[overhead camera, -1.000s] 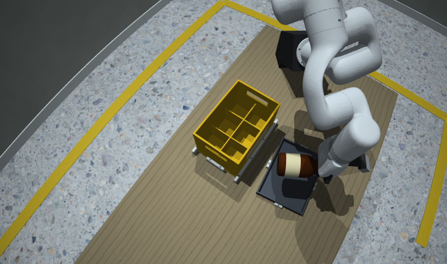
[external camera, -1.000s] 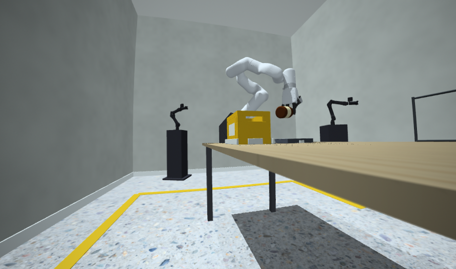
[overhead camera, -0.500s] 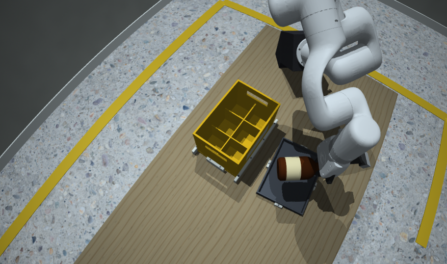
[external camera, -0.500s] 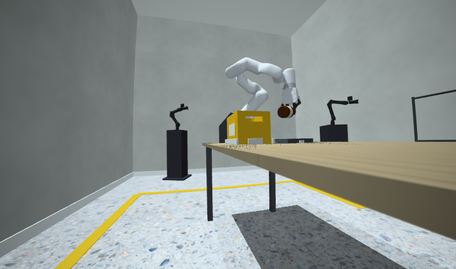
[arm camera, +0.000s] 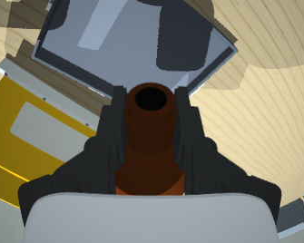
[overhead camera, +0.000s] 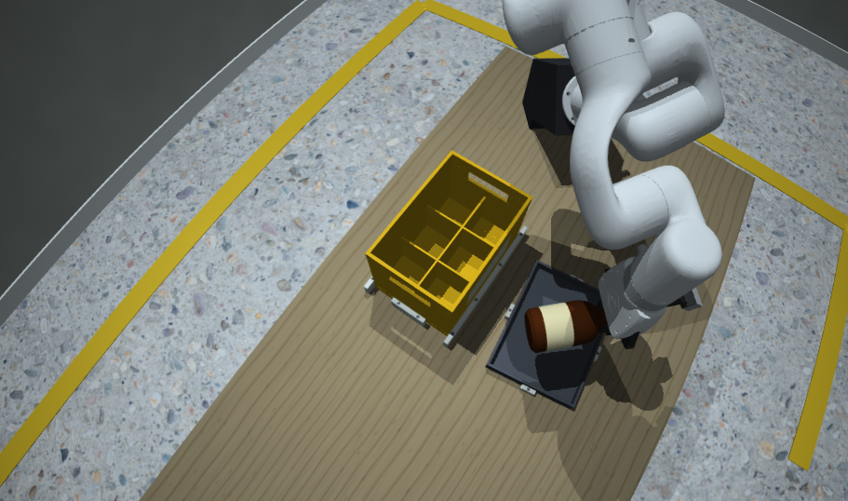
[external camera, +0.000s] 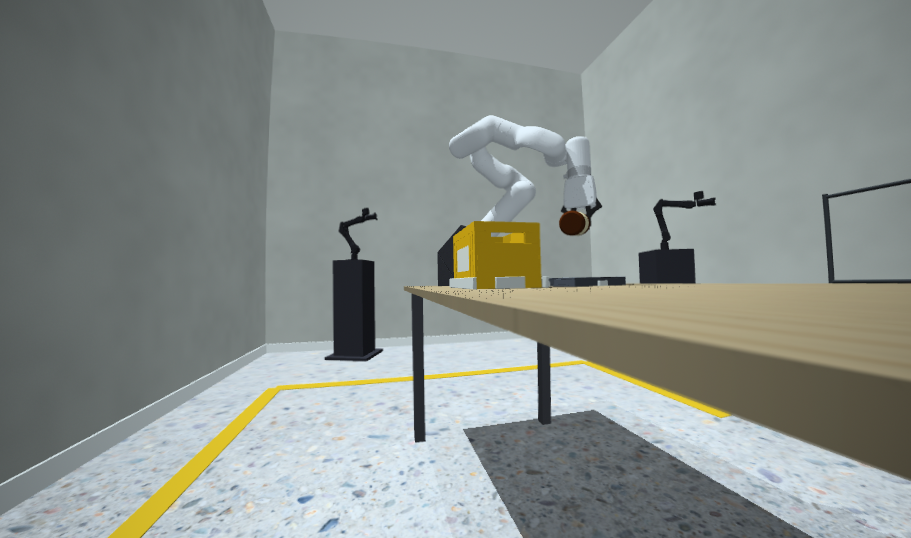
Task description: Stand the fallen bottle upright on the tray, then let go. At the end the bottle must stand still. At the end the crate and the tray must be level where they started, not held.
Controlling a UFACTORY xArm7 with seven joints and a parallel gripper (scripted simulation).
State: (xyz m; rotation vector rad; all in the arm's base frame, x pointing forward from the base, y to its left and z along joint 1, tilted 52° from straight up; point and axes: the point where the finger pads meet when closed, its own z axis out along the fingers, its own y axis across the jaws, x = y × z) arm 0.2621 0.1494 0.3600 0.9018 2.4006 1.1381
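My gripper is shut on the neck of the brown bottle, which has a cream label. The bottle hangs in the air, lying roughly on its side, with its base toward the crate side in the top view. Its open mouth shows between the fingers in the wrist view. The dark tray lies level on the table below the bottle, not touching it. The yellow crate stands level beside the tray, with its compartments empty.
Grey brackets sit around the crate's foot. Small light blocks sit at the tray's edges. The arm's black base stands at the far end of the wooden table.
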